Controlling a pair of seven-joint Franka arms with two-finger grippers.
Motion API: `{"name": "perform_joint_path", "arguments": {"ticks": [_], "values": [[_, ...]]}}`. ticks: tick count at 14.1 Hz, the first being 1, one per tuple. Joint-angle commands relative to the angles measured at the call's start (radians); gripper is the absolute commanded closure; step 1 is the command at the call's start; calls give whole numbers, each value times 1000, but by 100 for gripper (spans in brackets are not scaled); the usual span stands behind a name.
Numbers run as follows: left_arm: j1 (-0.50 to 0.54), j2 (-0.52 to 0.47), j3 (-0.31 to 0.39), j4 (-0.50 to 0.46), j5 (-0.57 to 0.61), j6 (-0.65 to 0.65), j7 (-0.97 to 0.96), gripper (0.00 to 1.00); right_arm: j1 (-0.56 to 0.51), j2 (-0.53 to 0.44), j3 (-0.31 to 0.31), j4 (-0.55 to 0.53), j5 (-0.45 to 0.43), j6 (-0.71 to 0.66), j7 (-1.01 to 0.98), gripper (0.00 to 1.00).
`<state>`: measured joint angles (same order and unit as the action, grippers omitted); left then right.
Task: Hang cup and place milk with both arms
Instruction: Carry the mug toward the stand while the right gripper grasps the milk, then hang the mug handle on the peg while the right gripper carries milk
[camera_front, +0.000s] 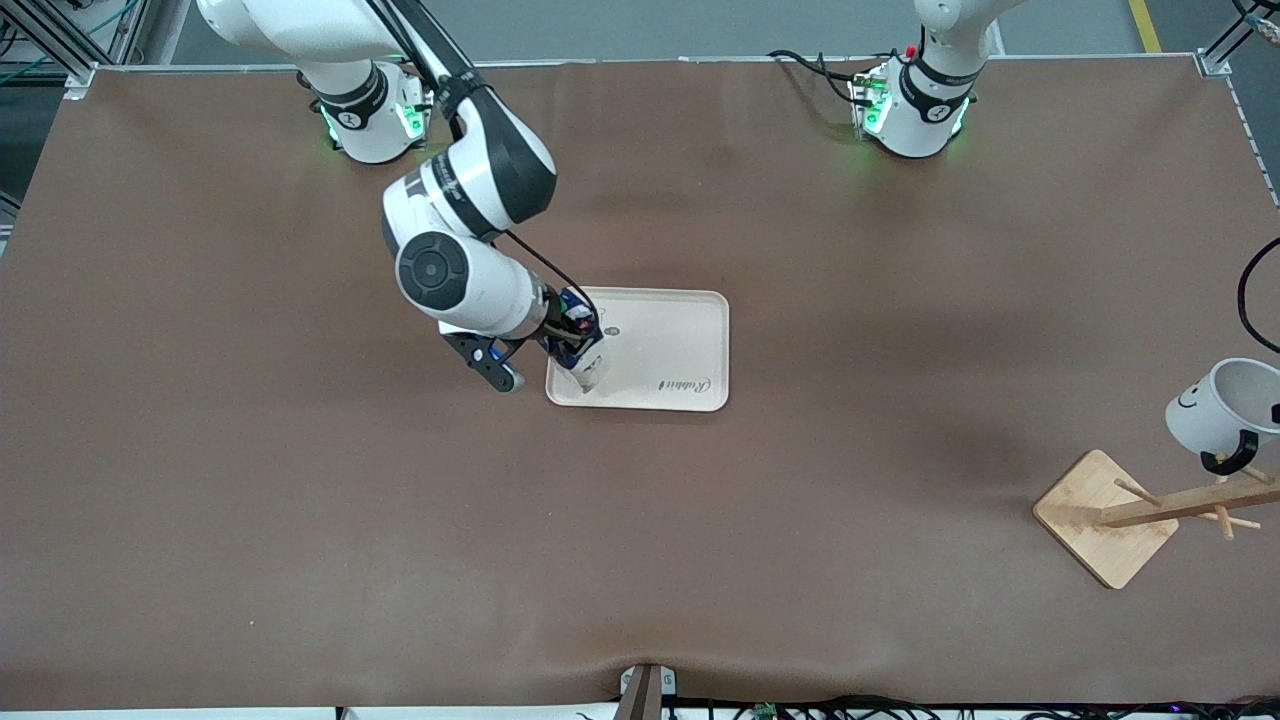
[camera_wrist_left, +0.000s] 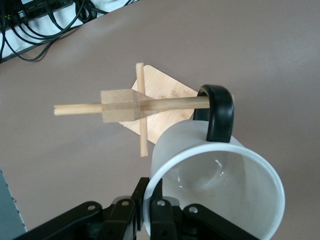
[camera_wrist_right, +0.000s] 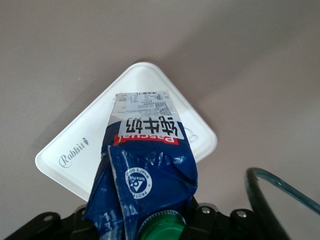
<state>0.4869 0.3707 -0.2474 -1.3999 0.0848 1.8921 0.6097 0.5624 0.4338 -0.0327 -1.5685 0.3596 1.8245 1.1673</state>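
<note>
From my station, the left gripper (camera_wrist_left: 150, 212) shows only in the left wrist view, cut off at six o'clock, its black fingers closed on the rim of the small white mug with the thin black handle (camera_wrist_left: 220, 185). In the front view that mug (camera_front: 1225, 408) is clipped at three o'clock, and so is the pale wooden peg rack (camera_front: 1150, 512). The right gripper (camera_wrist_right: 160, 222) is mostly hidden under the dark-blue gable-top milk carton with a green cap (camera_wrist_right: 147, 170); I see black casing at six o'clock. In the front view the arm's wrist covers the carton's top (camera_front: 578, 345), and I cannot tell whether its base touches the cream rectangular tray (camera_front: 680, 345).
</note>
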Motion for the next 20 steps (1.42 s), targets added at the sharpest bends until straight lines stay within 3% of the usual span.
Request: {"name": "perform_joint_path", "arguments": {"ticks": [1,4,6,7,8,10,13,20], "values": [[5,13,2,21,-11,24,25,100,-97,-24,5,67,-5,-210,-119,100],[24,31,0,21,-48,27,19,100,-153,-63,-3,36,-206,-315,-317,100],[28,42,2,28,-100,27,15,79,-226,-69,-4,6,-220,-337,-409,100],[27,43,2,30,-102,27,12,53,-275,-78,-4,-16,-220,-337,-481,100],[27,45,2,30,-108,25,7,1,-321,-84,-4,-40,-220,-337,-554,100],[30,43,4,29,-149,24,4,0,-380,-92,-4,-53,-247,-337,-671,100],[24,25,-3,29,-151,15,-23,0,-412,-90,-3,-96,-415,-308,-757,100],[-1,-113,-55,19,-132,-243,-420,0,-673,-81,-3,-173,-422,-171,-1218,100]]}}
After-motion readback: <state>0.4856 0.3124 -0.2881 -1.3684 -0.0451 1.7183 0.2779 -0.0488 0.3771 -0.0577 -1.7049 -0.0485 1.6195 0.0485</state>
